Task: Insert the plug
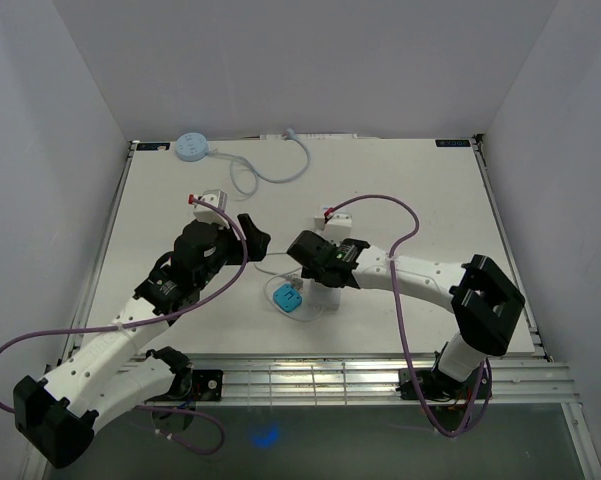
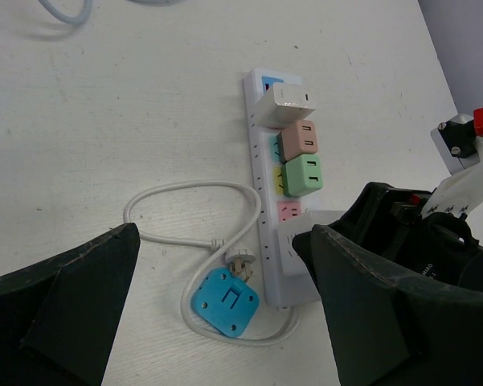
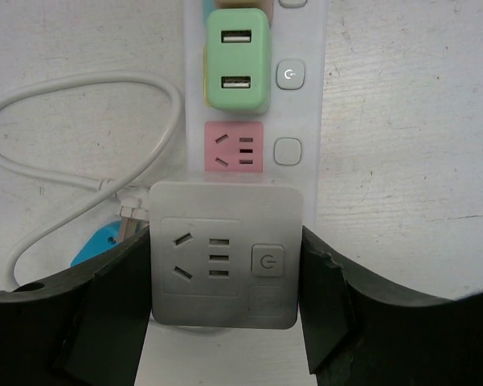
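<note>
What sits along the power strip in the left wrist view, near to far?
grey adapter → empty pink socket → green adapter → tan-pink adapter → white adapter

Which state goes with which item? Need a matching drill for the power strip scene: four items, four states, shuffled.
Items
1. green cube adapter
2. blue square plug
3. grey square adapter with a power button
4. pink socket face

States
A. bare, nothing plugged in
B. between the fingers of the right gripper
C. seated on the white power strip, two USB ports showing
D. loose on the table, beside the strip

Pairs: 1-C, 2-D, 3-B, 4-A
</note>
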Controlling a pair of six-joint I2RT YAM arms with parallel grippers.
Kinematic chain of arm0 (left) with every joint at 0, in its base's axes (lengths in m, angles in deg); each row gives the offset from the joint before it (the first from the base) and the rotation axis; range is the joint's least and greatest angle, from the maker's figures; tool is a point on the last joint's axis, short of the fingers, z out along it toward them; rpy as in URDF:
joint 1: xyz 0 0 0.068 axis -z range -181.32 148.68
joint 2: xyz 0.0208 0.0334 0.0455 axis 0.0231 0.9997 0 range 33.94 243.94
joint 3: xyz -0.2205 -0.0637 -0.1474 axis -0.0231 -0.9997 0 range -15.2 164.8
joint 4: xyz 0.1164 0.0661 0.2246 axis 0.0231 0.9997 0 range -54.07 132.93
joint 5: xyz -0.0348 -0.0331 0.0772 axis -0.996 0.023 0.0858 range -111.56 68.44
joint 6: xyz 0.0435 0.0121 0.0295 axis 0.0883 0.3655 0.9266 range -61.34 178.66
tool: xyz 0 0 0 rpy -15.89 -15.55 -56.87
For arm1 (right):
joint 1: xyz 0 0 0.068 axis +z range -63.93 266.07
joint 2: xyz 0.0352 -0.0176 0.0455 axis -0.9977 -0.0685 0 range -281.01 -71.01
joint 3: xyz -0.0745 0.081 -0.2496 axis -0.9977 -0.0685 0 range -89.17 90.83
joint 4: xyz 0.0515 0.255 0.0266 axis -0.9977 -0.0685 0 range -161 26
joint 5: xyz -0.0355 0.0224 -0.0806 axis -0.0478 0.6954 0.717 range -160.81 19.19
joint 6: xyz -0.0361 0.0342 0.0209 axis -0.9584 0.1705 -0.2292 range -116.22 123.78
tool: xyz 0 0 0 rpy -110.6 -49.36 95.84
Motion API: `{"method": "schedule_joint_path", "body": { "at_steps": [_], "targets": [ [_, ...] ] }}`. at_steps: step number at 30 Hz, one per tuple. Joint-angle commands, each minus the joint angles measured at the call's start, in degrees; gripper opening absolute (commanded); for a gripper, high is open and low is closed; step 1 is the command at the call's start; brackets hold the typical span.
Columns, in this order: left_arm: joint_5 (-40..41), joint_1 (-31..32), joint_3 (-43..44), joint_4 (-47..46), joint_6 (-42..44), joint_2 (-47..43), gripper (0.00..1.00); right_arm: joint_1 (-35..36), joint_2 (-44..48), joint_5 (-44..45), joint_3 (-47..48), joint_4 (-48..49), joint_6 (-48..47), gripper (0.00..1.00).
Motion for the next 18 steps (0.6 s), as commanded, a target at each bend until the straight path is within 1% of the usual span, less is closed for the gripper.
{"method": "schedule_joint_path", "body": {
  "at_steps": [1, 7, 13, 16, 18],
  "targets": [
    [0.68, -0.09, 1.97, 0.75, 0.05, -1.7, 0.98, 0.28, -6.26, 2.65, -1.95, -6.67, 1.69, 0.08],
    [0.6, -0.09, 1.62, 0.84, -0.13, -1.97, 0.98, 0.98, -5.03, 4.59, -7.48, -1.75, 2.49, 0.08],
    [0.6, -0.09, 1.71, 0.75, -0.21, -1.88, 0.98, 2.3, -8.19, 7.06, -6.17, -5.36, 4.51, 0.08],
    [0.33, -0.09, 1.71, 0.84, -0.3, -1.7, 0.98, 2.3, -8.72, 6.53, -6.17, -3.86, 1.8, 0.08],
    [0.33, -0.09, 1.71, 0.92, -0.3, -1.7, 0.98, 2.39, -9.86, 7.67, -5.38, -5.69, 1.88, 0.08]
  ]
}}
